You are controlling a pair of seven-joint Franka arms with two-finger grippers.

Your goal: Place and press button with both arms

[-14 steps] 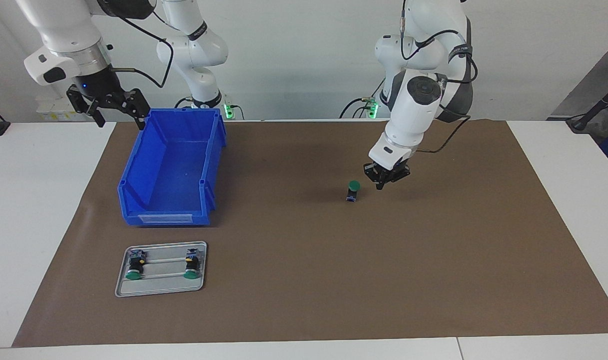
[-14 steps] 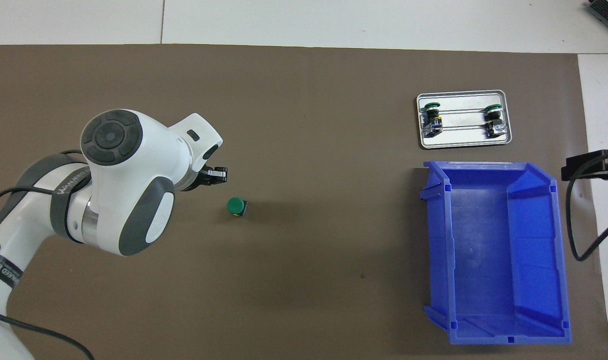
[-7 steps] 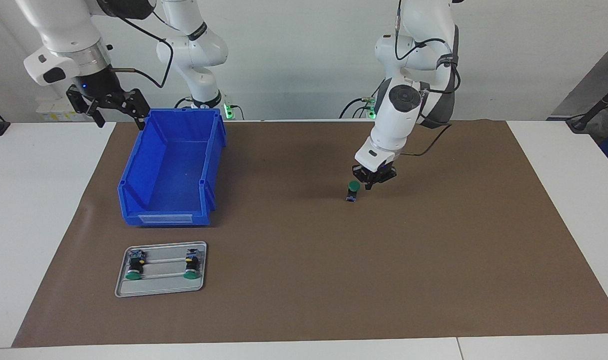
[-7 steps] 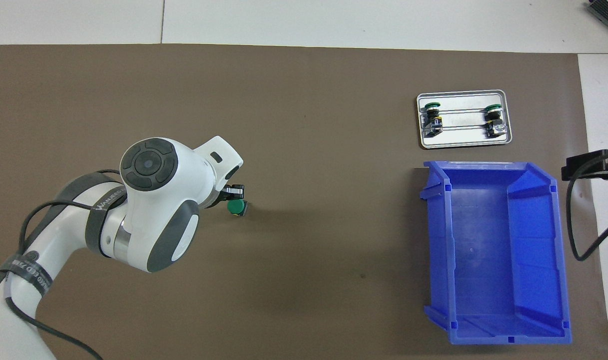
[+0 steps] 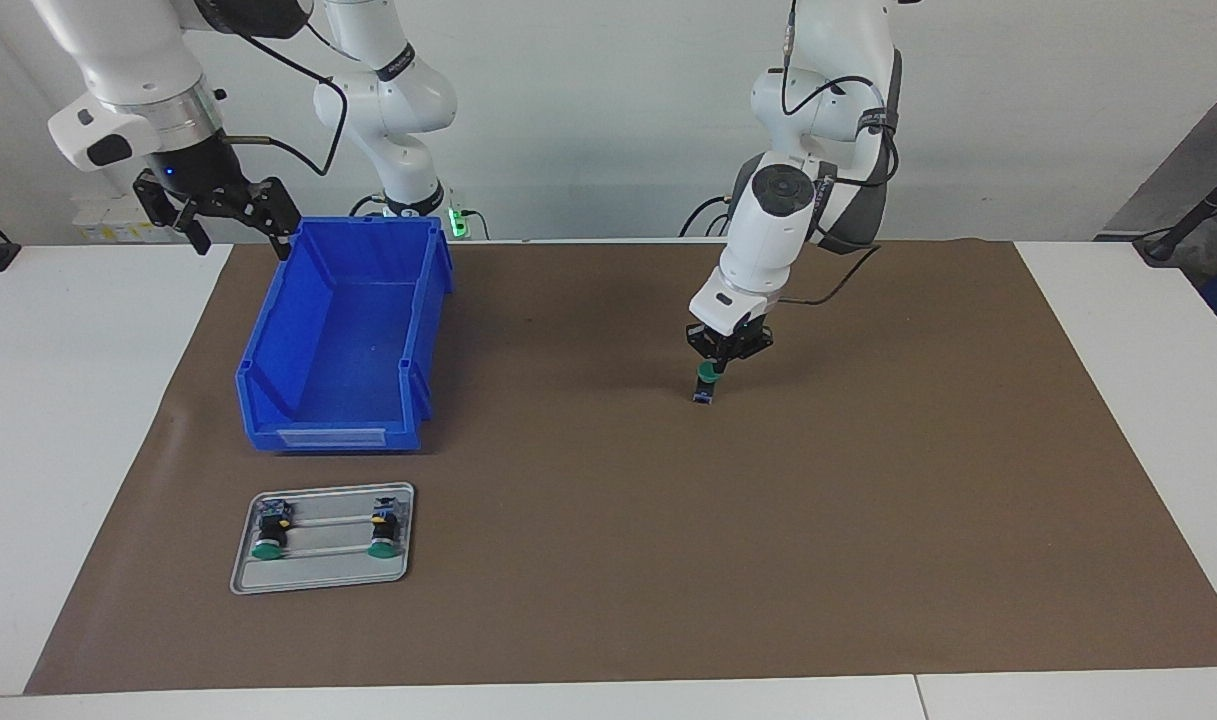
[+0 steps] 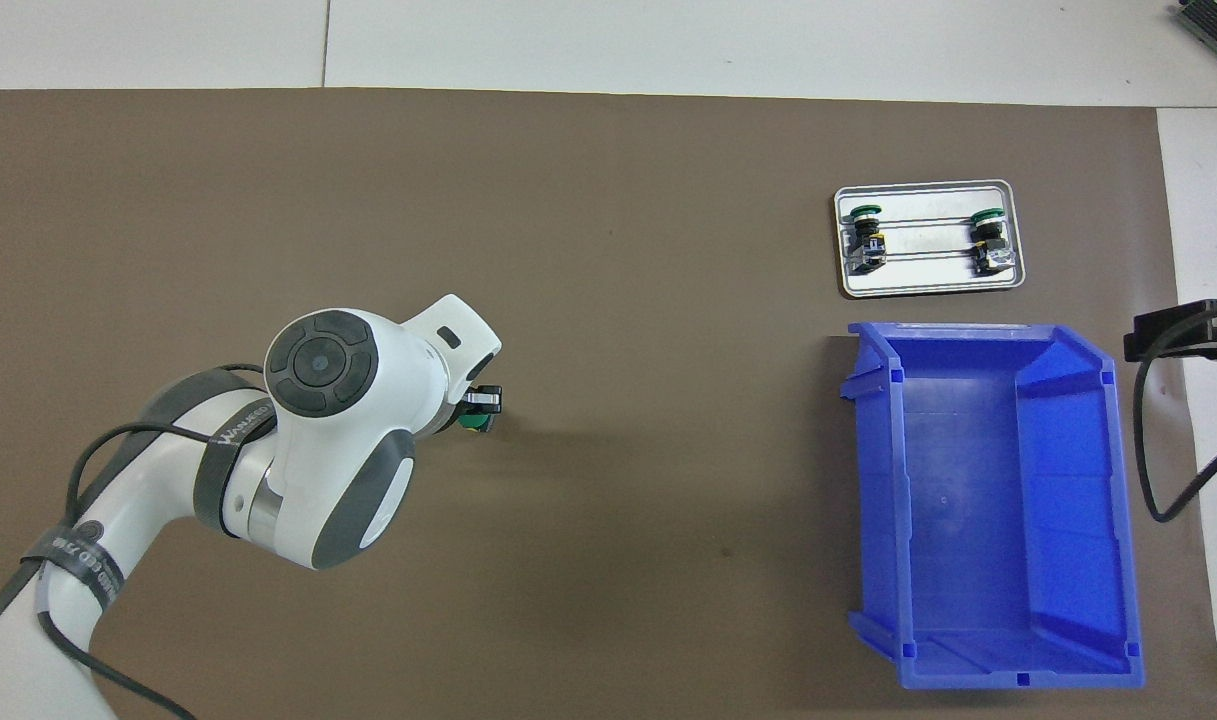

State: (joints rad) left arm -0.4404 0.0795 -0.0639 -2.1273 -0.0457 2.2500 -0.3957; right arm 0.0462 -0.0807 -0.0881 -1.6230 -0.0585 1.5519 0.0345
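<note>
The button (image 5: 704, 388) stands upright on the brown mat near the middle of the table, its green cap up and a bluish block at its base. My left gripper (image 5: 715, 364) is shut and points down, its closed fingertips just above the green cap. In the overhead view the left arm's wrist covers most of the button (image 6: 477, 424), and only an edge of the green cap shows beside the left gripper (image 6: 484, 401). My right gripper (image 5: 240, 232) hangs open and empty in the air, beside the blue bin's corner nearest the robots.
A blue bin (image 5: 423, 330) stands open toward the right arm's end of the table. A metal tray (image 5: 320, 581) lies farther from the robots than the bin, with two more green-capped buttons lying in it. The brown mat (image 5: 868, 520) covers most of the table.
The left arm swung toward the right arm's end of the table, bringing its shut gripper from beside the button to just above the green cap. The right arm has not moved.
</note>
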